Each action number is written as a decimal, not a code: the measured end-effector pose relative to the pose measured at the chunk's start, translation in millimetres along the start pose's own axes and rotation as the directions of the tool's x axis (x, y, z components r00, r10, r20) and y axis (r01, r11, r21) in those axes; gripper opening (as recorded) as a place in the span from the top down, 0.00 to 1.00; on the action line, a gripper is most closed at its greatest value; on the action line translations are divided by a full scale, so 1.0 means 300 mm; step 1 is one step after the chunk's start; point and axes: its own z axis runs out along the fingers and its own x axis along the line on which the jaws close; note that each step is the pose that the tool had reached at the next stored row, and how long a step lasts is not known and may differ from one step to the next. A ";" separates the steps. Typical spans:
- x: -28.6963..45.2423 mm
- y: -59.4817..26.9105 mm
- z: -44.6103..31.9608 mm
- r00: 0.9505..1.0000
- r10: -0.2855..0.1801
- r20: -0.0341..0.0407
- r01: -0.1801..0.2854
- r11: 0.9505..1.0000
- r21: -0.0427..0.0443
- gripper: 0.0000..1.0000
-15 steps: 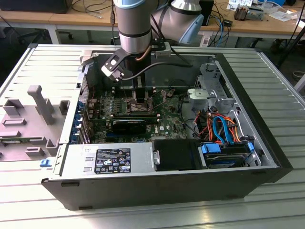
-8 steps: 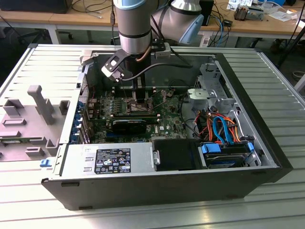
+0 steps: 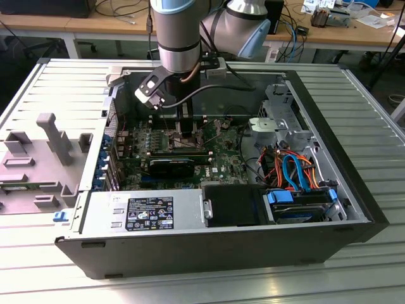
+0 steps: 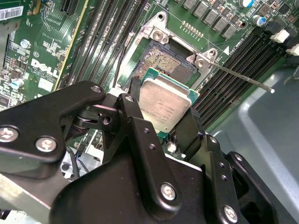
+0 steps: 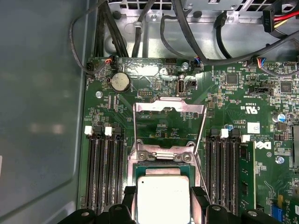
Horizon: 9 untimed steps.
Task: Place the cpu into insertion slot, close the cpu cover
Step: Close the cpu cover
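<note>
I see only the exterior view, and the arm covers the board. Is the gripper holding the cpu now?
Observer: Yes. In the second wrist view the gripper is shut on the cpu, one finger at each side.
Operator: Is the chip already seated in the socket?
Observer: Not yet. It hangs over the insertion slot, whose dark pin field shows beyond the chip's edge.
Operator: And the cover, is it open?
Observer: Yes. In the first wrist view the cpu cover stands raised at the socket's far side, and in the second wrist view its lever wire sticks out freely.

Ribbed metal table [image 3: 373,120], open computer case [image 3: 209,253]
</note>
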 end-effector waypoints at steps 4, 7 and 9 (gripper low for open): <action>0.000 0.000 0.003 1.000 0.000 0.000 0.000 1.000 0.000 0.45; 0.000 0.000 0.005 1.000 0.000 0.000 0.000 1.000 0.000 0.45; 0.000 -0.001 0.006 1.000 0.000 0.000 0.000 1.000 0.000 0.45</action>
